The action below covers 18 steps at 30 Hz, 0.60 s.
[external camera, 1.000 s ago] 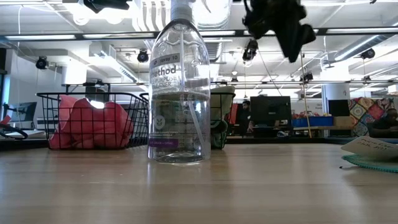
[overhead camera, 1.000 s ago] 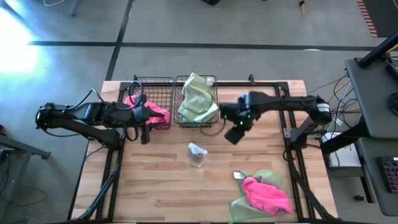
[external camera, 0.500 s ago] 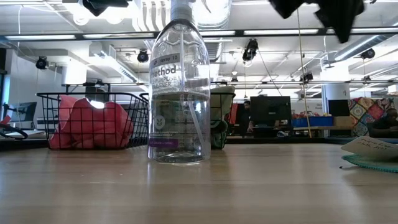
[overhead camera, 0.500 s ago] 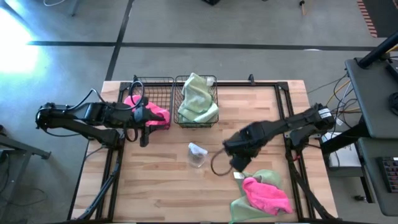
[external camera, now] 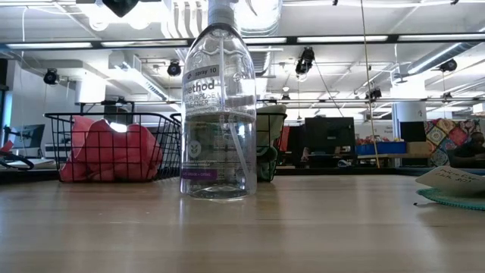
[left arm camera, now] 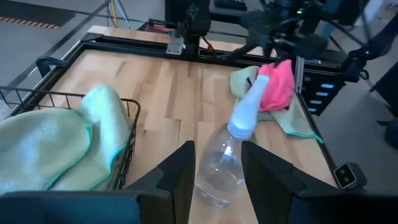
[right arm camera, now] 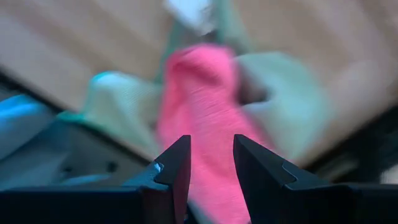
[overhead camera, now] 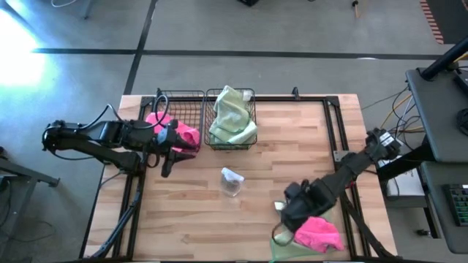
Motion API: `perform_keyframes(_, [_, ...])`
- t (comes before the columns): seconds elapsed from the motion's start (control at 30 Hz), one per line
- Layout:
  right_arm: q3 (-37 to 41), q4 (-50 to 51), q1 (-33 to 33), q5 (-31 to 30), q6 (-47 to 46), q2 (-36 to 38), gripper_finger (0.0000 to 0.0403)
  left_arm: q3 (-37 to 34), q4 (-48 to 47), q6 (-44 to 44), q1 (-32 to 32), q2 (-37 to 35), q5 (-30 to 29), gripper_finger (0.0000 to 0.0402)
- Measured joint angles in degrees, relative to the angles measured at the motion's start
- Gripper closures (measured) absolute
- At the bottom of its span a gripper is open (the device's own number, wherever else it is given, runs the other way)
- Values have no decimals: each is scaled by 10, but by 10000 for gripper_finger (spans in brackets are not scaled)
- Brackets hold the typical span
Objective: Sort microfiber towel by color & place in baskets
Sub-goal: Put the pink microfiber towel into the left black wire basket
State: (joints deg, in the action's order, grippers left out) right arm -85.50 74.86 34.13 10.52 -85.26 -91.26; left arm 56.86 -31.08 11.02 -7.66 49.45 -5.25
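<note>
Two black wire baskets side by side at the far edge of the wooden table (overhead camera: 307,157). Left basket (overhead camera: 180,109): one hot pink towel (overhead camera: 184,136) bunched inside, reaching to the rim in the low view. Right basket (overhead camera: 246,111): one pale green towel (overhead camera: 232,120) heaped up and spilling over the wire rim.

Near the front right corner of the table, a loose pile: one pink towel (overhead camera: 318,232) lying on top of one green towel (overhead camera: 287,241), with a small white tag (overhead camera: 278,207) just beside the pile. So four towels counted in all, two pink and two green, two in baskets and two still out on the table.

In the middle of the table, one clear spray bottle (overhead camera: 232,180) with a white neck, standing upright, well apart from both baskets and from the pile.

Right gripper (overhead camera: 292,216) directly above the loose pile; fingers parted with a clear gap, nothing between them, the pink cloth filling the wrist view just beyond the fingertips. Not yet touching the cloth.

Left gripper (overhead camera: 167,159) hanging just in front of the left basket, fingers likewise apart and holding nothing, pointing across the table toward the bottle.
</note>
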Motion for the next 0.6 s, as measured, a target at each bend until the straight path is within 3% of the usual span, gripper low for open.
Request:
perform_keyframes(0.23, [44, -127, 49, 0, -80, 0, 289, 0, 1, 3, -21, 0, 0, 286])
perform_keyframes(0.6, [130, -144, 76, 19, -143, 0, 289, 0, 7, 7, -50, 0, 0, 286])
